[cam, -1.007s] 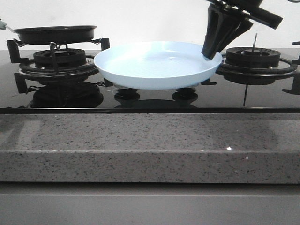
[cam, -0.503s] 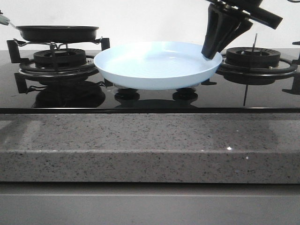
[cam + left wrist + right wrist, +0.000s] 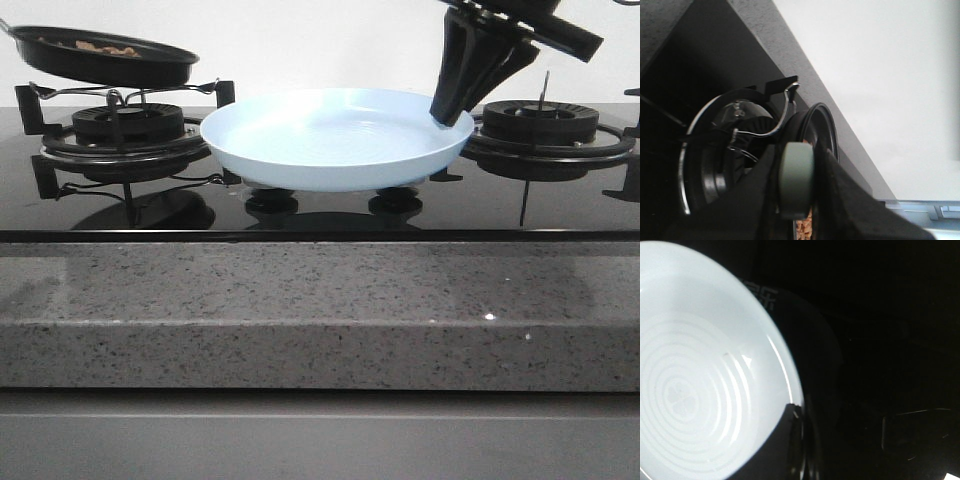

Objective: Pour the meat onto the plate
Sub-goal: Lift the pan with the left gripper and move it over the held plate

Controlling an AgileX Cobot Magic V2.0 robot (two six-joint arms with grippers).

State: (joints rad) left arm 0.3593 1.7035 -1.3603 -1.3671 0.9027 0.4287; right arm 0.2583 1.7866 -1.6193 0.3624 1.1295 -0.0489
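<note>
A black frying pan (image 3: 110, 58) hangs tilted above the left burner, with brown meat (image 3: 105, 47) showing inside it. Its grey-green handle (image 3: 796, 177) sits clamped between the fingers of my left gripper (image 3: 796, 167), and some meat (image 3: 802, 230) shows just past the handle. The pale-blue plate (image 3: 330, 140) is held up over the middle of the hob, with nothing on it. My right gripper (image 3: 450, 116) is shut on the plate's right rim; in the right wrist view one dark finger (image 3: 787, 440) lies over the plate (image 3: 700, 390) edge.
The left burner (image 3: 130, 125) with its wire pan support stands under the raised pan. The right burner (image 3: 545, 120) lies behind my right gripper. Two black knobs (image 3: 270, 200) sit in front of the plate. A speckled granite counter edge (image 3: 320, 310) runs along the front.
The frying pan has risen off the left burner and tipped, so the meat inside now shows. The plate and my right gripper have not moved.
</note>
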